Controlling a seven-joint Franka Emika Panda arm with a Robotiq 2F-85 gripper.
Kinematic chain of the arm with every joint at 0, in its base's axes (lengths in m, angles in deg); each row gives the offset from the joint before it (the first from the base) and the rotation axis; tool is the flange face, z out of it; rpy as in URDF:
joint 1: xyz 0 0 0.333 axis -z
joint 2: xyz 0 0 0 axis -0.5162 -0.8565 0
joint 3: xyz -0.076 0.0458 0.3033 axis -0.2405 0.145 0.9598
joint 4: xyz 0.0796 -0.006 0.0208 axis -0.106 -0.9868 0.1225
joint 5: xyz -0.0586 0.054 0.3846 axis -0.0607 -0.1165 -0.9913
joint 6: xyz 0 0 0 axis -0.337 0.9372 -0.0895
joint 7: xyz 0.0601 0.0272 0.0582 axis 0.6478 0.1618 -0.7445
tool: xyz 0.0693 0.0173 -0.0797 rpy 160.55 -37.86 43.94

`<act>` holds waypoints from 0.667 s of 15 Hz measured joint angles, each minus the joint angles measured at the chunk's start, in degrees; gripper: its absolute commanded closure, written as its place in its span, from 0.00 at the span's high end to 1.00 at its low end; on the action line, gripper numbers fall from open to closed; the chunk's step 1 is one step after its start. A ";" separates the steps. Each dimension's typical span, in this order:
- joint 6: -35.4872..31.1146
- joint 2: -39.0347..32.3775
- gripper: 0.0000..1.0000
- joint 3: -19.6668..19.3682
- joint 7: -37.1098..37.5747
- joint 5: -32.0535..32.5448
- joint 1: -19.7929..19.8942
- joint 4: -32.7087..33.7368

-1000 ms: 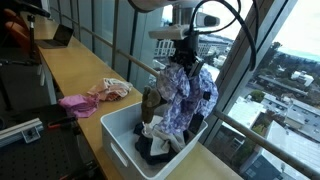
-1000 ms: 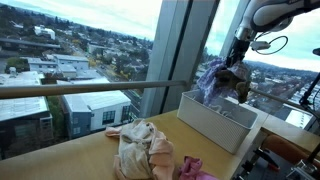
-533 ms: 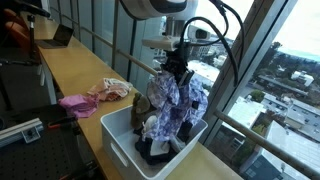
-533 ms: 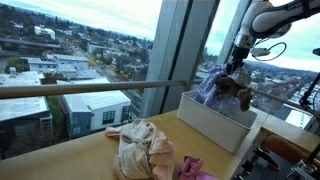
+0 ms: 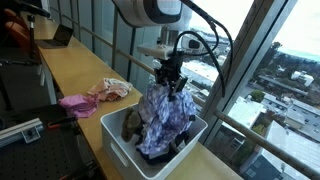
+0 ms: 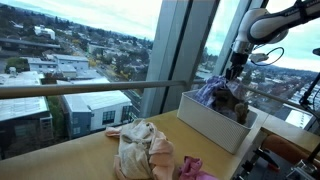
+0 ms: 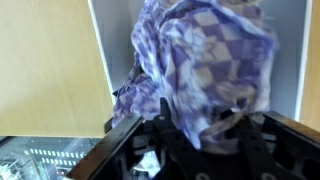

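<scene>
Your gripper (image 5: pixel 170 82) at the peak of the purple checked cloth (image 5: pixel 165 122), cloth draped into the white bin (image 5: pixel 122 142) — fabric hides your jaws (clamped or loosed, cannot tell), pink garments (image 5: pixel 108 91) at the bin's ten o'clock

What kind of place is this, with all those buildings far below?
Probably an office or lab high up in a tall building: huge windows look down over a city, a laptop sits on a long wooden counter, and there's a robot arm.
</scene>
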 measured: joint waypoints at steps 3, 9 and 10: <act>0.00 0.36 0.99 0.00 -0.20 0.11 -0.02 1.21; 0.06 4.12 1.00 1.91 0.21 0.02 -3.27 1.75; 0.06 4.75 1.00 2.90 0.87 -0.14 -4.44 0.67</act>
